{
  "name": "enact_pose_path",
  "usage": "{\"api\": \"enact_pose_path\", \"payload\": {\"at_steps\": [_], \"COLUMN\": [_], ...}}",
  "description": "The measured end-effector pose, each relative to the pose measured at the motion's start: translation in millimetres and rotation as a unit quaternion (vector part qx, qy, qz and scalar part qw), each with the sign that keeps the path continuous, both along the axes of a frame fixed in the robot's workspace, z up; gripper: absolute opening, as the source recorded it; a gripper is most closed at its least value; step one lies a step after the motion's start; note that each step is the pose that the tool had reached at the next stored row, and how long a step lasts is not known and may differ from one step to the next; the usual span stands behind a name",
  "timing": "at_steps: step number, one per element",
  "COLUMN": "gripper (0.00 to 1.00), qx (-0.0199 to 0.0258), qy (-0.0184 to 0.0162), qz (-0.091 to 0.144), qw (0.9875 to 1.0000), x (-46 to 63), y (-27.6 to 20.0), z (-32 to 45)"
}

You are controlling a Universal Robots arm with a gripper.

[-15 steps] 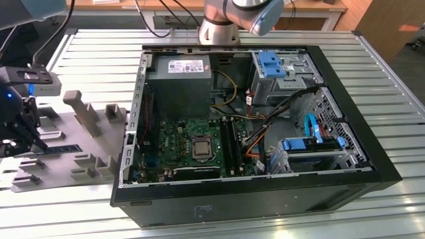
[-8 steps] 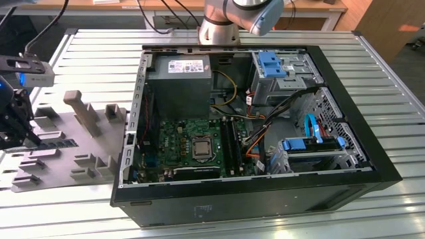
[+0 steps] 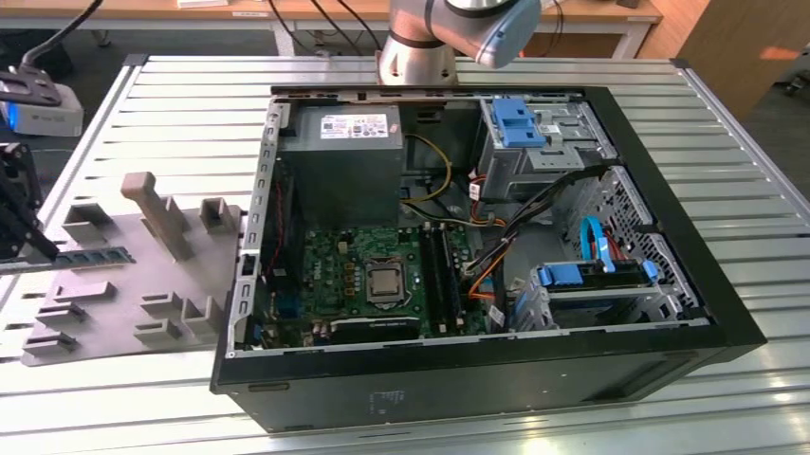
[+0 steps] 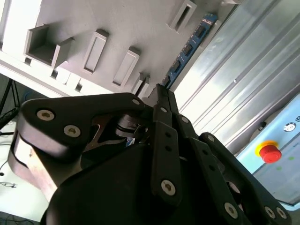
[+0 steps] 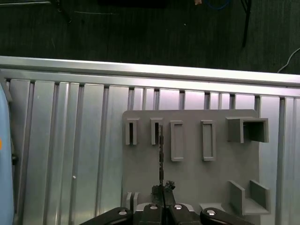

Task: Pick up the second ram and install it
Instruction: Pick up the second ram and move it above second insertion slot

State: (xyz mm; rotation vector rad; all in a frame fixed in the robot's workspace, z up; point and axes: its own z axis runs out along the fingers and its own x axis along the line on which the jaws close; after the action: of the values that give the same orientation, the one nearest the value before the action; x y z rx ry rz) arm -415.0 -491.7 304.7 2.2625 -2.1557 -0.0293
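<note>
now the gripper (image 3: 36, 246) sits at the exterior view's far left edge, fingers drawn together and pinching one end of the ram (image 3: 91, 256). the ram runs straight out from the fingertips, its long axis pointing toward the exterior view's right, over the grey holder (image 3: 108, 318). in the first wrist view the ram (image 5: 161, 154) shows edge-on, a thin line leading away from the jaws. the open case (image 3: 443, 389) fills the frame's middle, and the motherboard (image 3: 355, 275) with its black slots (image 3: 437, 275) lies well apart along that same direction. whether the ram is clear of the holder i cannot tell.
</note>
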Motion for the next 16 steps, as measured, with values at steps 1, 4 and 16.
{"api": "enact_pose_path", "payload": {"at_steps": [1, 4, 16], "gripper": [0.11, 0.11, 0.11], "qx": [0.0001, 0.0004, 0.0019], "qy": [0.0, 0.0, 0.0], "qz": [0.0, 0.0, 0.0], "qw": [1.0, 1.0, 1.0], "x": [0.0, 0.1, 0.4], "y": [0.0, 0.1, 0.5], "z": [3.6, 15.0, 61.1]}}
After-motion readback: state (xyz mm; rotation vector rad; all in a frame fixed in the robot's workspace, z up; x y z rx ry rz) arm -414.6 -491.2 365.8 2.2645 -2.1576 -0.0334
